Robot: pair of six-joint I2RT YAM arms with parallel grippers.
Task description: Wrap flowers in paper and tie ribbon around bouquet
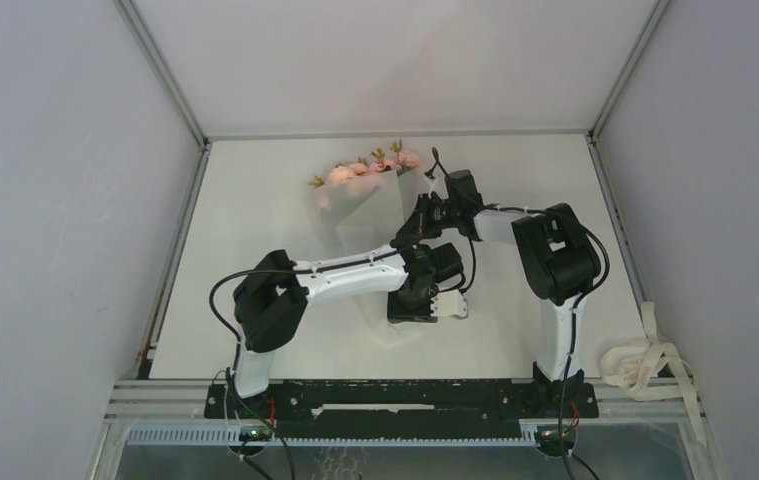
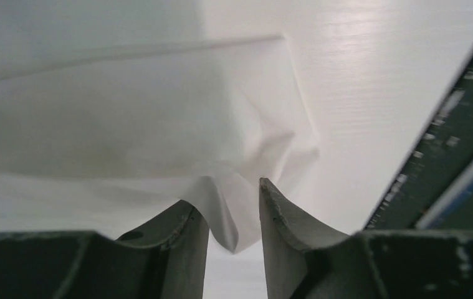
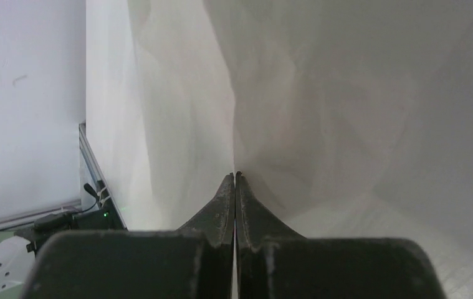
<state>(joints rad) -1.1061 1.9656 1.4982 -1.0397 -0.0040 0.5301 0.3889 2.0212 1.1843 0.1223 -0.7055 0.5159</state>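
The flowers point(image 1: 370, 166), pale pink roses with green leaves, lie at the back of the table, their stems inside a cone of translucent white paper point(image 1: 360, 212). This bouquet points away from the arms. My right gripper point(image 1: 410, 232) sits at the cone's narrow end; in the right wrist view its jaws point(image 3: 234, 175) are pressed together on a fold of the paper point(image 3: 321, 112). My left gripper point(image 1: 417, 300) is just in front of it. Its fingers point(image 2: 234, 202) stand apart, with a loose corner of paper point(image 2: 237, 215) hanging between them, unpinched. The cream ribbon point(image 1: 645, 360) lies off the table at the right.
Grey booth walls close in the table point(image 1: 255, 330) on three sides. The black base rail point(image 1: 405, 395) runs along the near edge, also visible in the left wrist view as a dark strip point(image 2: 445, 156). Both arms cross over the table's middle.
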